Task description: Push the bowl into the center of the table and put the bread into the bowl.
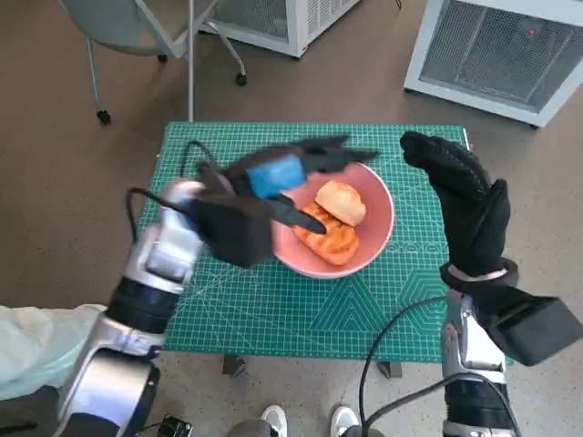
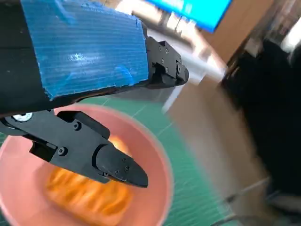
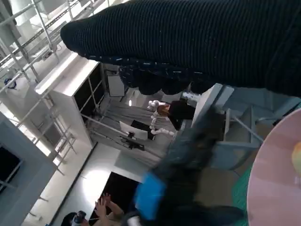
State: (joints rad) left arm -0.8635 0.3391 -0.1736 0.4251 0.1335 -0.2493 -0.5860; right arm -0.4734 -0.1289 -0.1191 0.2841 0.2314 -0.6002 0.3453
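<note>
Left hand (image 1: 290,173): raised over the bowl's left rim, fingers spread apart and pointing across it, holding nothing; the forearm slants up from the lower left.
Right hand (image 1: 463,187): lifted above the desk's right edge, well clear of the bowl, gloved fingers loosely apart, holding nothing; the forearm stands almost upright.
Bowl (image 1: 381,235): pink, about mid-desk on the green mat (image 1: 273,309).
Bread (image 1: 339,202): inside the bowl, a pale piece lying against an orange-brown one (image 1: 330,238).
Desk (image 1: 228,363): only a sliver of its right edge shows beside the mat.
</note>
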